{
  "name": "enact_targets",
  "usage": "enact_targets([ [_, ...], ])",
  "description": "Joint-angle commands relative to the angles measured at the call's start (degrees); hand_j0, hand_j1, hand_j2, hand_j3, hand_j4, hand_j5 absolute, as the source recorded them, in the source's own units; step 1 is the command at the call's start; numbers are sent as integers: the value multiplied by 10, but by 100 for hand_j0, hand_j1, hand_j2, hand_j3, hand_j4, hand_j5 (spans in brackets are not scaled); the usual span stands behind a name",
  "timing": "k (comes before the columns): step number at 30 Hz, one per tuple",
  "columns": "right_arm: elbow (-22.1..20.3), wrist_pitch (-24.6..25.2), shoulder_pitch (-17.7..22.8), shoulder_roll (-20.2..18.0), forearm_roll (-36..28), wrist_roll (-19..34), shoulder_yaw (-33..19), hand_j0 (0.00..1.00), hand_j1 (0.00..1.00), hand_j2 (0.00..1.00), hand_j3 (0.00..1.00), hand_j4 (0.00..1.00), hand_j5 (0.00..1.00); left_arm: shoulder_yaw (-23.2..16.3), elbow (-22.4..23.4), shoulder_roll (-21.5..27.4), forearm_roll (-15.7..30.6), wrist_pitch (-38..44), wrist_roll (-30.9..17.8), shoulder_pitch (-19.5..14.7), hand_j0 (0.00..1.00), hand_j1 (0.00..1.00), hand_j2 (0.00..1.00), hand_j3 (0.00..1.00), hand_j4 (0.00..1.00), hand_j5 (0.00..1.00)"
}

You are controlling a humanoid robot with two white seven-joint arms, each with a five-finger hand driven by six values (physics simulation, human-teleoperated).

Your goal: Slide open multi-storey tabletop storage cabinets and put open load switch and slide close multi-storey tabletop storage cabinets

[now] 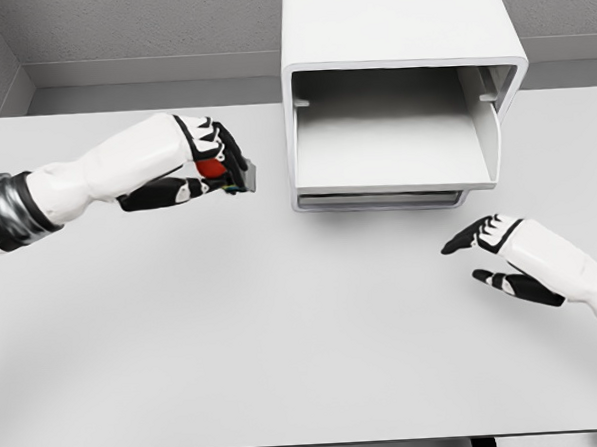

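No writing, label, brand or number can be read anywhere, neither on the cabinet [399,38] nor on the switch [226,172] held in the left hand [200,159].

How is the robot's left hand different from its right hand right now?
The left hand is curled around a small red and grey load switch, while the right hand holds nothing and its fingers are spread. The left hand is held left of the white tabletop storage cabinet, level with its pulled-out drawer; the right hand sits lower, below the drawer's right corner. Both have white backs with black fingers.
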Motion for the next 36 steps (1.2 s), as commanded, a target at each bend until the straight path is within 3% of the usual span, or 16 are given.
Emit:
enact_targets([
  [1,1,0,0,6,-1,-1,6,70,70,70,70,70,70,-7,0,-10,4,-3,0,0,44,44,44,44,44,44],
  [17,4,0,-1,6,2,0,6,70,70,70,70,70,70,-32,1,-65,-12,1,-1,-52,44,44,44,44,44,44],
  [32,3,0,-2,6,1,2,6,70,70,70,70,70,70,-45,12,-151,-81,23,-1,-81,44,44,44,44,44,44],
  [36,4,0,-4,6,1,2,6,70,70,70,70,70,70,-58,38,-176,-95,23,-1,-95,44,44,44,44,44,44],
])
